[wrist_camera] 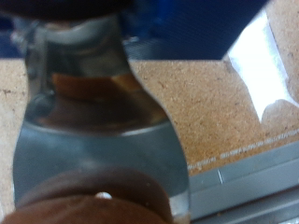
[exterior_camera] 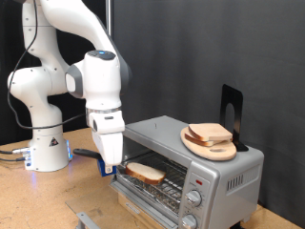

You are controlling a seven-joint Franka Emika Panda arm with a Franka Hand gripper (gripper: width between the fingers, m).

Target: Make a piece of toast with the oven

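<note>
So the oven point(exterior_camera: 186, 162) sits on the tabletop point(exterior_camera: 38, 205) toward the exterior view's right, door dropped open, knobs point(exterior_camera: 193, 197) stacked on its front panel nearest the camera. The piece of toast point(exterior_camera: 145, 173) is lying flat on a spatula's metal blade at the mouth of the oven, half in and half out, pale face up with the brown crust around it; its long axis runs roughly from the exterior view's left to right, tilting a bit down toward the right. The gripper point(exterior_camera: 111, 162) hangs straight down just off the toast's left end, right beside it, with the fingers pinching the spatula's handle, and the wrist view is just a blurry close-up of metal and dark pads over the speckled tabletop. On top of the oven there's a round wooden board point(exterior_camera: 212, 145) with two more bread slices point(exterior_camera: 209, 133) on it, and a black stand point(exterior_camera: 232, 113) behind that. No readable writing anywhere, only a small triangle sticker point(exterior_camera: 54, 145) on the robot base point(exterior_camera: 48, 148).
</note>
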